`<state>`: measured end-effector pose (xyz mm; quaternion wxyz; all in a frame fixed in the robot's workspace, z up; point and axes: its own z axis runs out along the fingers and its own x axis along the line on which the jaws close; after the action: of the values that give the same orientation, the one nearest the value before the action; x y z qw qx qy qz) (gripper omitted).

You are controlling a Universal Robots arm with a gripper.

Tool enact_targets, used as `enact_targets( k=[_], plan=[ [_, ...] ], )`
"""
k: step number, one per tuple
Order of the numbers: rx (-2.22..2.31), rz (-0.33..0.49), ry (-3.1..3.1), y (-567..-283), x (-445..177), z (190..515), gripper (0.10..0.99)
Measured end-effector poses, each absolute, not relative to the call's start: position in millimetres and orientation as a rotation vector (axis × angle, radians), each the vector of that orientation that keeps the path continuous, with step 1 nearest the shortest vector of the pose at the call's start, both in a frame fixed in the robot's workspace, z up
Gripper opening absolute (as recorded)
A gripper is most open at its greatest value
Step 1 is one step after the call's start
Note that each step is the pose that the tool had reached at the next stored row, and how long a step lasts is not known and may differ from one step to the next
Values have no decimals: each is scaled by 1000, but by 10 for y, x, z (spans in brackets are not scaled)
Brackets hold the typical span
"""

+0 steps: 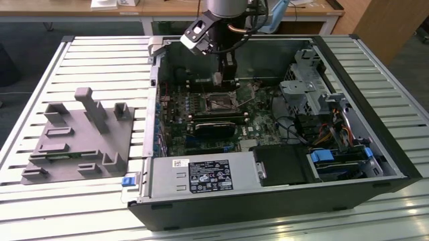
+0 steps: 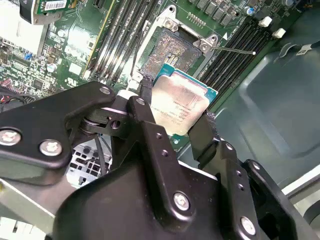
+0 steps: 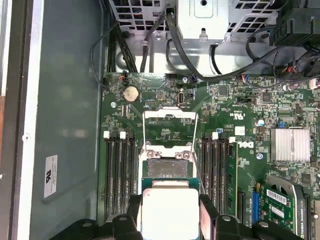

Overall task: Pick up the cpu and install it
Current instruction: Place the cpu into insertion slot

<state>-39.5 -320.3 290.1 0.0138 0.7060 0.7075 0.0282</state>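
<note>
The arm (image 1: 224, 7) is a round grey tube. Black cables (image 1: 257, 20) run down beside it. A grey and black box (image 1: 199, 36) is fixed to its side. The gripper (image 2: 177, 107) is all black. It is made of thick flat bars joined like links. Round silver screws (image 2: 181, 201) shine on the bars, and small holes run along them. Its two fingers (image 2: 204, 135) are black, long and thin.

The gripper (image 3: 170, 219) clamps the cpu (image 3: 169, 209) between two black fingers (image 3: 208, 214), silver top facing the camera; just beyond it lies the open socket (image 3: 168, 168) on the green motherboard (image 3: 240, 102); memory slots (image 3: 120, 170) flank the socket on both sides.
</note>
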Motion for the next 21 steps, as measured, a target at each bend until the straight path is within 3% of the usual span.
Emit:
enact_targets(
  k=[21],
  plan=[
    [2199,88,2204,-3203,-395,2729,541]
  ],
)
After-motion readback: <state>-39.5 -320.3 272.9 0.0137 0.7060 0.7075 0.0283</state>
